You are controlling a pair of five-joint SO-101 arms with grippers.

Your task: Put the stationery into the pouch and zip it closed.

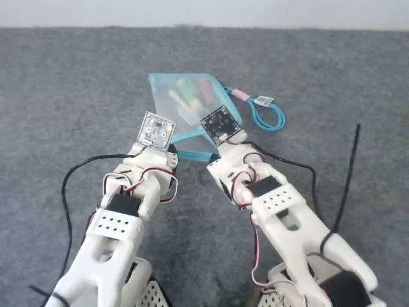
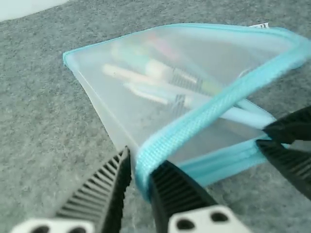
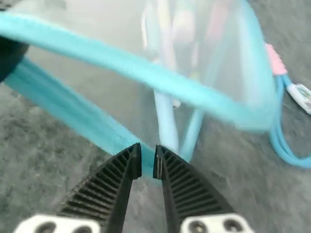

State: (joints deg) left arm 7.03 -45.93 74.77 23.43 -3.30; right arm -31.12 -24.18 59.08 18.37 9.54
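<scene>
Firmly in left claw (image 2: pixel 141 161) and right claw (image 3: pixel 147 148), both clenched: pouch (image 2: pixel 104 104) rim, stationery (image 2: pixel 163 77) inside.

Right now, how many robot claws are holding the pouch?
2. The left gripper pinches the pouch by its blue edge at one corner. The right gripper pinches the blue edge farther along. No other claw seems hidden.

Stationery (image 2: pixel 163 75) blurs behind the pouch (image 2: pixel 109 99) wall, pieces indistinct; from above, wrist cameras (image 1: pixel 157 131) cover its near edge; the strap (image 3: pixel 277 136) lies in full view.
</scene>
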